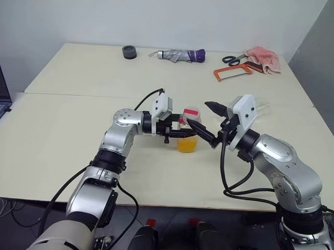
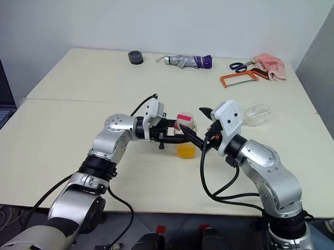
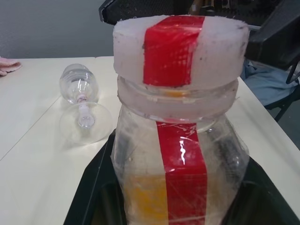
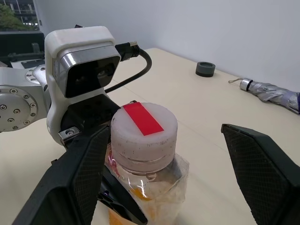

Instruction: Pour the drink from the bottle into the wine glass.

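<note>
Clear wine glass (image 3: pixel 83 108) lies toppled behind the claw-held bottle (image 3: pixel 180 140).

The bottle (image 1: pixel 188 138) is held up over mid-table (image 1: pixel 57 132); the wine glass (image 2: pixel 257 114) lies at 2 o'clock (on its side), the umbrella (image 1: pixel 179 55) at 12.

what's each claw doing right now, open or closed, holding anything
Left claw: closed on the bottle, holding it upright above the table.
Right claw: open, fingers either side of the bottle's cap, gripping nothing.
</note>
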Robot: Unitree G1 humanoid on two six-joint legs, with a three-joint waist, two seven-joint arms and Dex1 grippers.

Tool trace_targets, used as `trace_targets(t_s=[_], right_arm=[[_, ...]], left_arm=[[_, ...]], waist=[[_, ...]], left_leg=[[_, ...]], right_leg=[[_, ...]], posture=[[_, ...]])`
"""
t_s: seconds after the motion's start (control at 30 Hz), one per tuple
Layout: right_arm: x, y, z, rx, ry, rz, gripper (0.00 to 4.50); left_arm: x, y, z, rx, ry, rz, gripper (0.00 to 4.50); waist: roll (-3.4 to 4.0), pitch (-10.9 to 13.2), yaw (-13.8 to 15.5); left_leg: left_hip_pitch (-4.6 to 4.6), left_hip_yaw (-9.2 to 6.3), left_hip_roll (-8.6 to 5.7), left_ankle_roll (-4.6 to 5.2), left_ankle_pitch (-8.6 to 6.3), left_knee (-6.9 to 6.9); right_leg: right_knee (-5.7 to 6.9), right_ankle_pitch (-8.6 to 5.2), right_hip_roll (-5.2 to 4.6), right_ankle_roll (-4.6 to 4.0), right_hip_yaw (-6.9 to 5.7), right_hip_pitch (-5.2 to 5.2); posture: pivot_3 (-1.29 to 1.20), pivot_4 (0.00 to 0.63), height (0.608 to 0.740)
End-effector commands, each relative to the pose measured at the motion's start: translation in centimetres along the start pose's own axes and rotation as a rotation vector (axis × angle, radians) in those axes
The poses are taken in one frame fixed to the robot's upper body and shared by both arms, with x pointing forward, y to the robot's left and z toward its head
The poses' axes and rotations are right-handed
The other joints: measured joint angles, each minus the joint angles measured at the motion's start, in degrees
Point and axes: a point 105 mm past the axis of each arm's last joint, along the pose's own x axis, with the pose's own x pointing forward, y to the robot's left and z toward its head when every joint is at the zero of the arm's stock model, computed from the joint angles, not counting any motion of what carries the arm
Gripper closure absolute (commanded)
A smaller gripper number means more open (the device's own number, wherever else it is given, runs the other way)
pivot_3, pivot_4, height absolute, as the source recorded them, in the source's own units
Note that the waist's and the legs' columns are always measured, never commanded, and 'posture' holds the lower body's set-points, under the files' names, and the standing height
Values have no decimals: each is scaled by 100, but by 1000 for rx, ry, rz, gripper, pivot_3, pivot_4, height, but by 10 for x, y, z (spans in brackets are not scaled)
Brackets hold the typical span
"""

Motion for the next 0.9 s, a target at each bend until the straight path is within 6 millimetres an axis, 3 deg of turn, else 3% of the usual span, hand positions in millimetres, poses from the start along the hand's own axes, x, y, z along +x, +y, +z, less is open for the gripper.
trace_targets(t_s=[0.03,0.9], right_arm=[[-5,-6,11,-40,-35,-33,480],[-11,-4,12,-21,-31,-8,480]], left_arm=[[0,0,16,64,-28,-16,2703],[1,2,15,65,-28,-9,2703]], waist=[[0,0,0],[0,0,1]], left_leg=[[0,0,0,0,0,0],[0,0,0,0,0,0]], right_leg=[[0,0,0,0,0,0],[0,0,0,0,0,0]], posture=[[0,150,740],[0,150,740]])
